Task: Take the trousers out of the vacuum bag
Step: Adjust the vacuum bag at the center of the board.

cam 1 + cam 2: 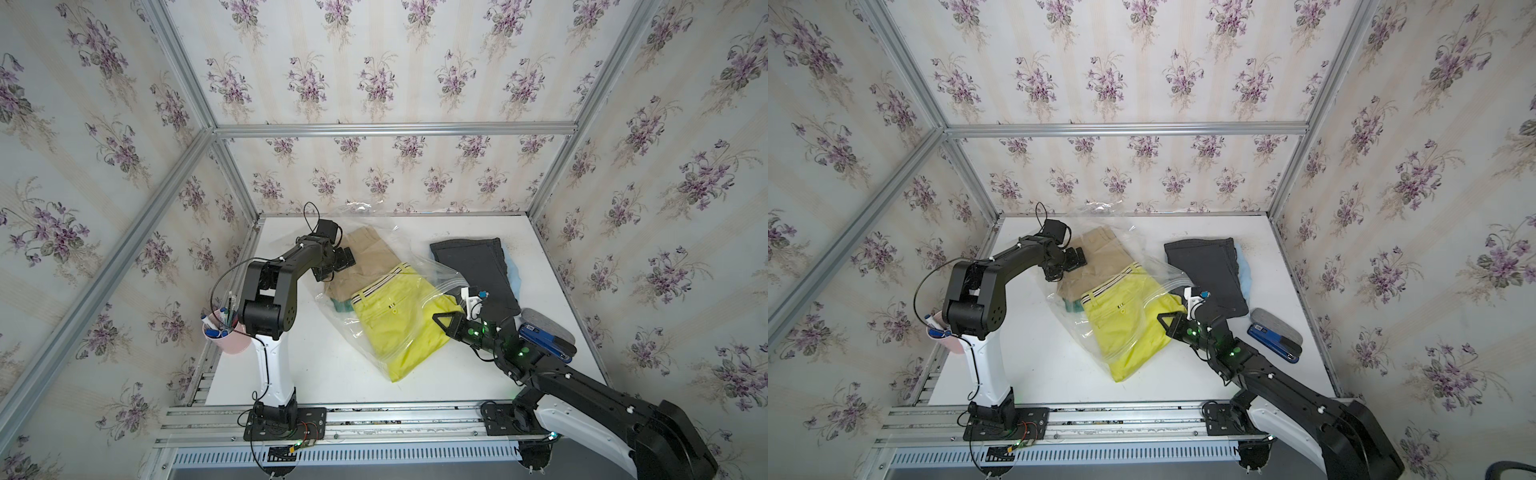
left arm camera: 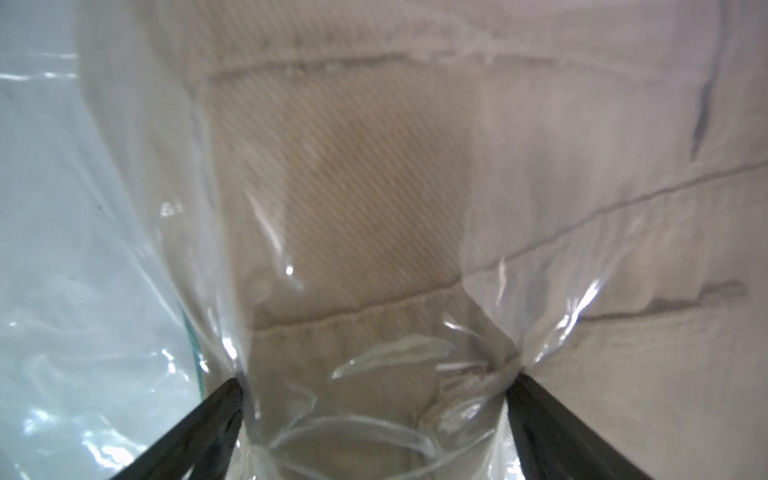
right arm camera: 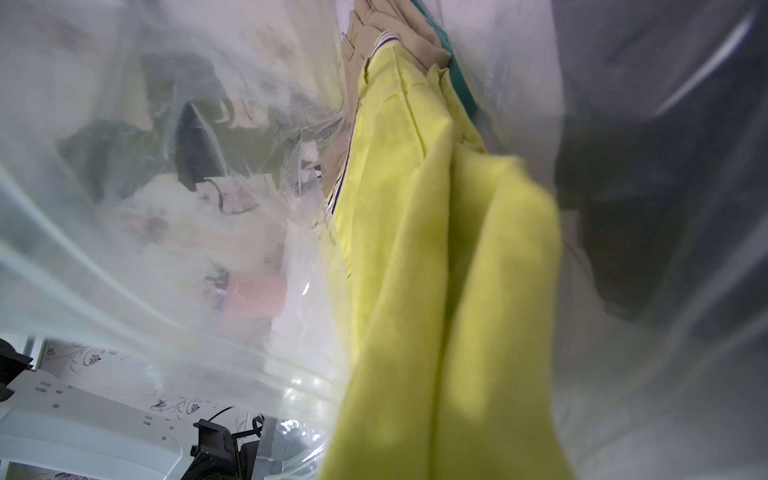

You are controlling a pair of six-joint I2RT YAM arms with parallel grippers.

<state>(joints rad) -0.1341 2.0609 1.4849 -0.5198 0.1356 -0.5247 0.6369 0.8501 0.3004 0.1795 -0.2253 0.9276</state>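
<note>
Left arm [image 1: 272,291] bent forward, left gripper [image 2: 376,382] spread wide; right arm [image 1: 582,388] stretched low, right gripper [image 1: 449,319] clamped tight.

No readable text, no legible labels, brands or numbers anywhere

Pink plastic cup [image 1: 226,340] at the left edge of the white table [image 1: 332,374], with pens and blue-capped markers [image 1: 216,326] standing in it. Near the right edge: a grey oval padded case [image 1: 550,328], and touching its near side a flat blue item [image 1: 540,337], possibly a stapler, too small to confirm. Floral purple wallpaper [image 1: 374,83] on the walls, aluminium frame bars [image 1: 395,129] at the corners.
</note>
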